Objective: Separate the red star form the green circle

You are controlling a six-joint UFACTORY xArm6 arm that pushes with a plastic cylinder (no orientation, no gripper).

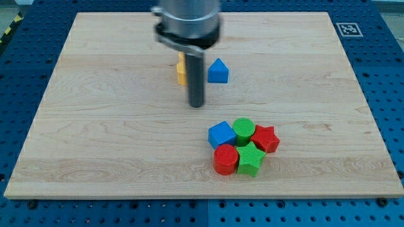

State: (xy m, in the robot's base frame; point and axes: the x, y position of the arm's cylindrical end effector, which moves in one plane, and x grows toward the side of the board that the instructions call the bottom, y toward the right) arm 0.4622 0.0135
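The board (95,126) is the largest thing here, a pale wooden top lying on a blue pegged table (19,69), with a small black-and-white marker (348,28) at its corner toward the view's top right. It holds everything: no bins or trays, just blocks on bare wood.

Next comes my arm (189,22), coming down from the view's top centre as a grey and black cylinder, then narrowing to the dark rod. The rod stands upright. My tip (197,105) rests on the board, in open wood, well apart from the cluster toward the view's bottom right. I carry no claw, so there is nothing to clench or release; the tip touches no block.

The cluster is five blocks packed together. The red star (266,138) sits on its right edge, touching the green circle (243,130) just to its left. The blue cube (221,134) presses against the circle's left side. Below them lie the red cylinder (225,159) and the green star (250,157), side by side, the green star touching the red star's lower left.

Near the rod, above my tip, stands a blue triangle (218,71) just on the rod's right. A yellow block (181,70) peeks out on the rod's left; its shape is mostly hidden, so I cannot name it.
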